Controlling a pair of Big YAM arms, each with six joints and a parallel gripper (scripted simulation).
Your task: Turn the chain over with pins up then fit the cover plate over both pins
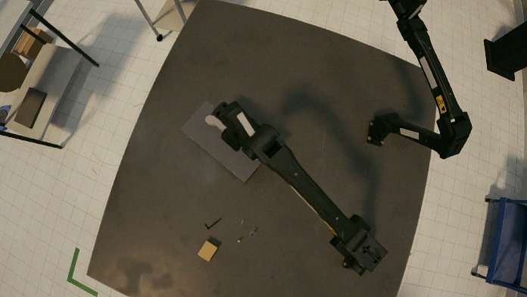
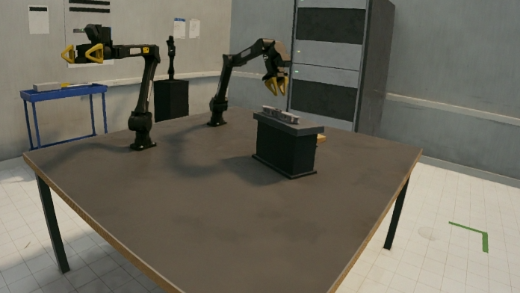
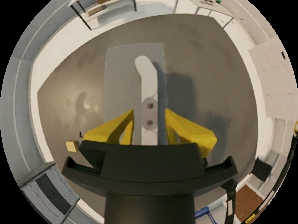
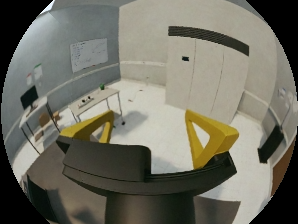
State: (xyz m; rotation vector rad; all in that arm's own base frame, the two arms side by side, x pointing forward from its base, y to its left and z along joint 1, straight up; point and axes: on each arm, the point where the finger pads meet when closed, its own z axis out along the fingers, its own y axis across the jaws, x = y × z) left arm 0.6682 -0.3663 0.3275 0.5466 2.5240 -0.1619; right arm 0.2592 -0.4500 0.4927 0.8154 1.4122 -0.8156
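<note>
Chain (image 2: 280, 114) (image 3: 146, 82): near end being hidden beneath left hand (image 2: 277, 90) (image 3: 149, 120), which is hovering above it, partly spread, gripping nothing. Right hand (image 2: 79, 54) (image 4: 150, 132): pointing away from chain, spreading wide.
</note>
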